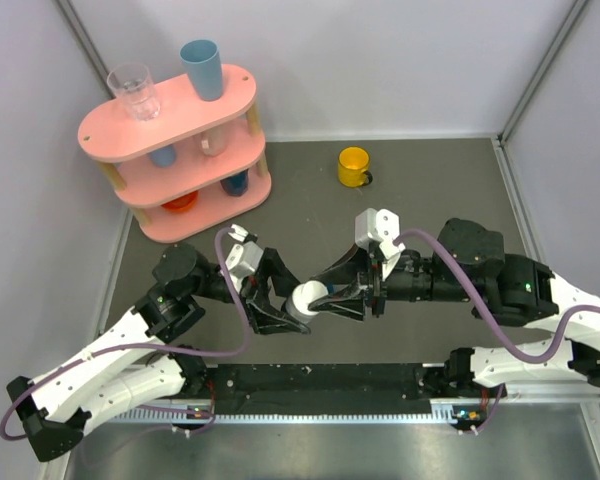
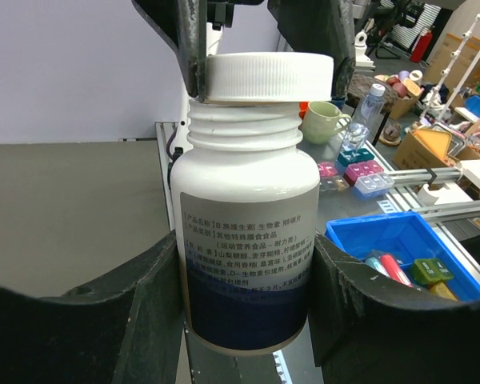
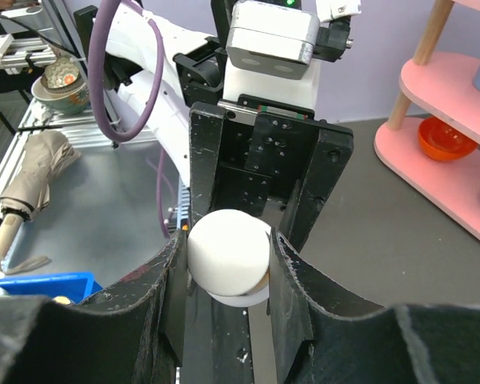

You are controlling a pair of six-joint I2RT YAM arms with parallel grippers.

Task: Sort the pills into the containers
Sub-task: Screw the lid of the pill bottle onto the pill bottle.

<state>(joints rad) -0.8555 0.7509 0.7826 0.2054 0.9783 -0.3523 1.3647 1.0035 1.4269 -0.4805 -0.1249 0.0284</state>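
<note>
Holding one white bottle (image 2: 248,216) between two end effectors

Under both end effectors lies the grey worktop (image 1: 430,200). A pink shelf (image 1: 170,120) with cups on it stands well beyond the left end effector (image 1: 288,312). The left end effector is closed on the fat body of the bottle. The right end effector (image 1: 330,298) is closed on the bottle's white cap (image 2: 270,76). The bottle sits between the two. A yellow mug (image 1: 353,166) stands well beyond the right end effector. A small teal pill box (image 2: 357,157) lies far past the left end effector, on a metal bench beside pink boxes.
</note>
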